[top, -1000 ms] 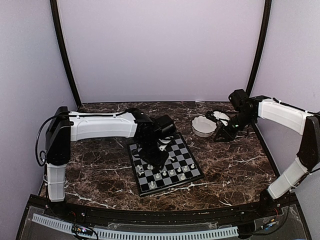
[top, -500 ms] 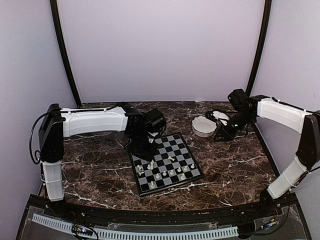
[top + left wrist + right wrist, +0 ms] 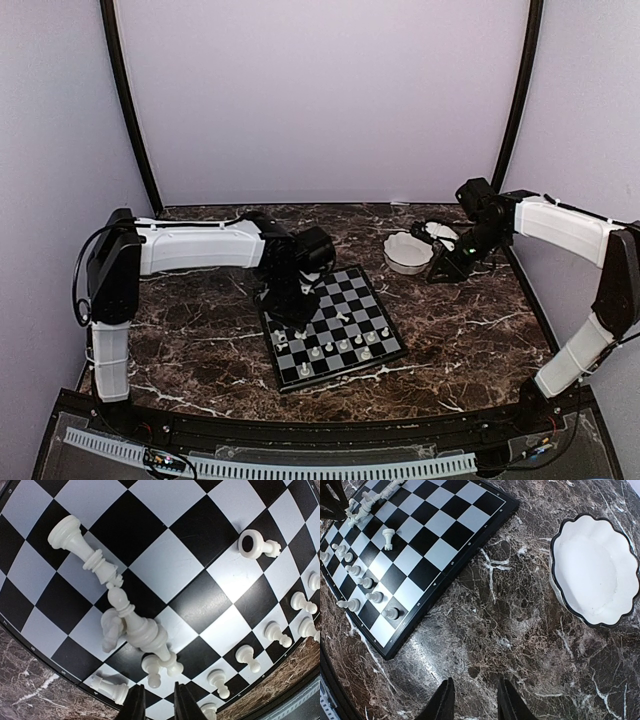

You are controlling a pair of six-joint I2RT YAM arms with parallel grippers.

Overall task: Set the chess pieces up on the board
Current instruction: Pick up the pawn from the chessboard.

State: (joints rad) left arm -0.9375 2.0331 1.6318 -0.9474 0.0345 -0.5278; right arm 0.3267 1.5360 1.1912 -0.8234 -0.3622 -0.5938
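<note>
The board (image 3: 356, 291) lies at a slant in the middle of the marble table. Several cream chess pieces (image 3: 340, 347) stand in a row along its near edge. In the left wrist view a heap of toppled chess pieces (image 3: 134, 627) lies on the board (image 3: 200, 530), with one more fallen piece (image 3: 256, 545) apart and standing pawns (image 3: 278, 633) beside it. My left gripper (image 3: 156, 692) hovers just above the heap near the board's left corner (image 3: 290, 305), jaws narrowly open and holding nothing. My right gripper (image 3: 472, 687) hangs open over bare marble (image 3: 442, 270).
A white scalloped bowl (image 3: 407, 252) stands right of the board, close to the right gripper, and looks empty in the right wrist view (image 3: 595, 570). Dark curved posts and lilac walls close in the table at the back and sides.
The left gripper has pulled back from the board's middle toward its far-left corner, and its jaws have narrowed. The right arm has not moved.
</note>
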